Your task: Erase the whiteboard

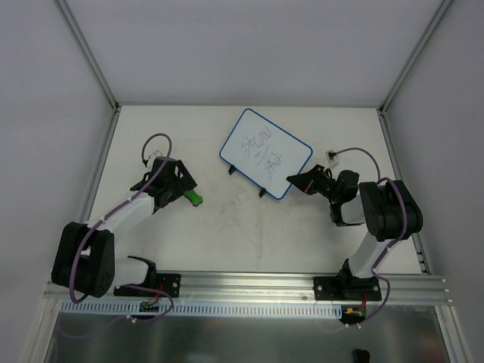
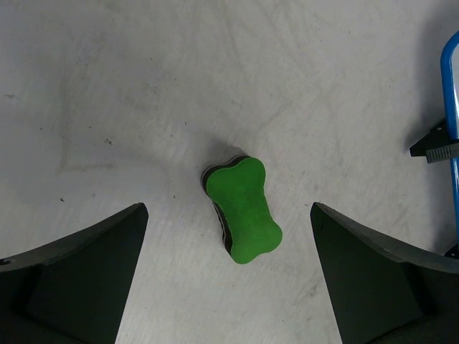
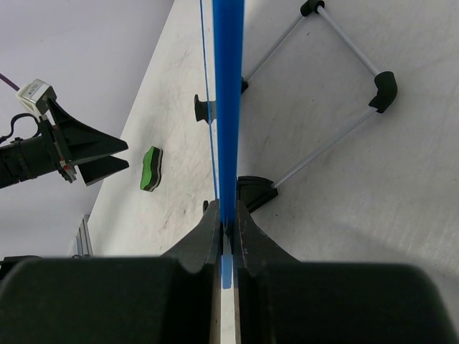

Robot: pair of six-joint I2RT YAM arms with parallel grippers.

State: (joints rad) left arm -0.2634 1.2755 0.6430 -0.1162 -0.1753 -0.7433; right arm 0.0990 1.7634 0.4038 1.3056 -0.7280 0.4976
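Your whiteboard sits propped on its feet toward the tabletop's 12 o'clock side, its long axis running from 10 o'clock to 4 o'clock. Your right tool is clamped on the blue rim at the 4 o'clock end. Your left tool gapes wide over the green eraser

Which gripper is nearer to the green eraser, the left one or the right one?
Left. The left gripper hangs open above the green eraser, one of its fingers on each side. The right gripper is shut on the whiteboard edge, well away from it.
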